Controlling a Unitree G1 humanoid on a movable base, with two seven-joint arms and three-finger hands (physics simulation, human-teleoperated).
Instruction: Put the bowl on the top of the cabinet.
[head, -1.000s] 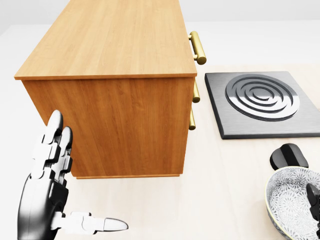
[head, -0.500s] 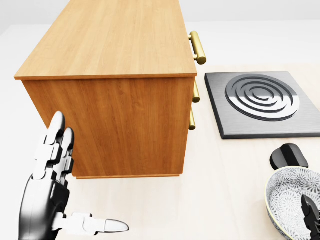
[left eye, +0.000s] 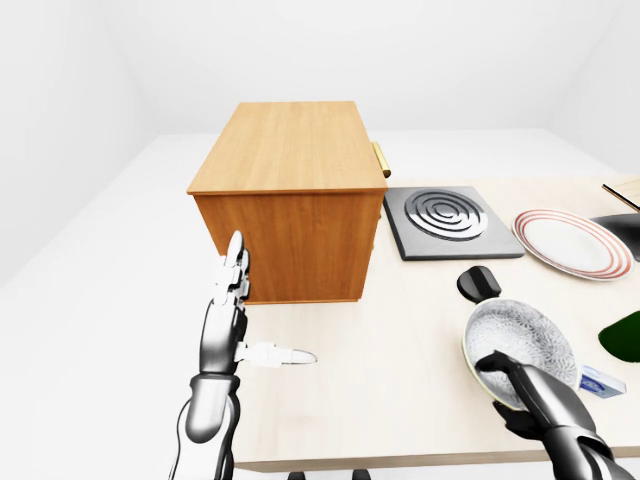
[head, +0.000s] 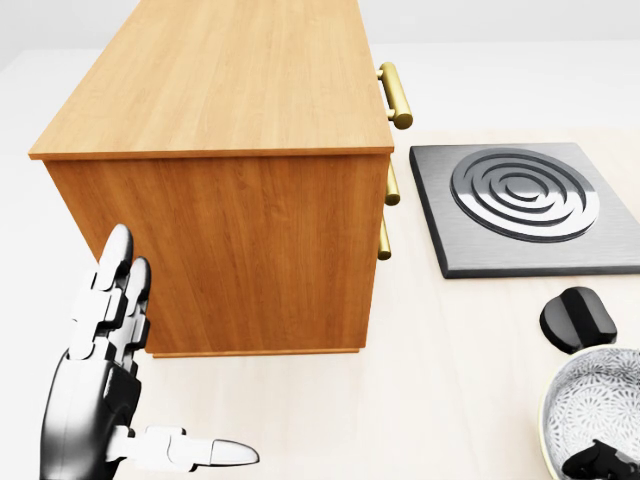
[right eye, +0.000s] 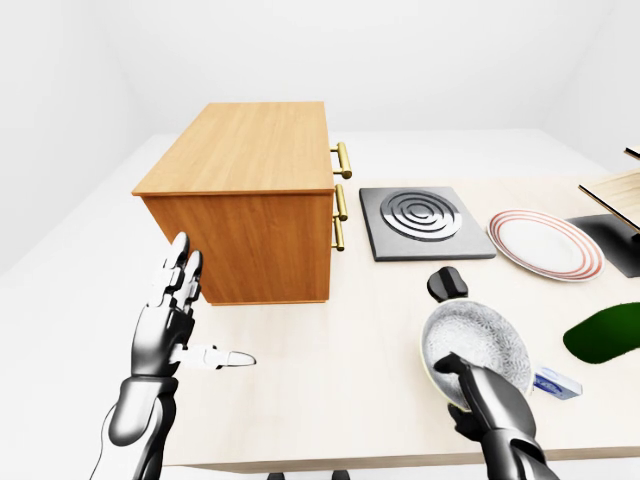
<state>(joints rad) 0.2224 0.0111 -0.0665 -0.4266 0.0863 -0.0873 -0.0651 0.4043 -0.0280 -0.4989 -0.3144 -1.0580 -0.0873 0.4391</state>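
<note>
Since the earlier frame, the right robot hand (right eye: 478, 392) has been brought lower onto the near rim of the bowl (right eye: 476, 352), fingers hooked over it. It sits right of the cabinet (right eye: 250, 200), not lifted. The left robot hand (right eye: 175, 320) is held spread.

The cabinet (head: 230, 150) shows warm, satin-finished wood with a visible straight grain, and its handles (head: 396, 95) look like polished brass. The tabletop (left eye: 400, 350) is pale, smooth and matt, with a faint wood tone. The stove plate (head: 525, 205) looks like brushed grey metal with raised rings. The bowl (left eye: 520, 345) appears to be glazed ceramic, finely speckled inside. The left robot hand (head: 95, 385) has glossy, chrome-like segments, while the right robot hand (right eye: 490, 405) is dark and shiny.
</note>
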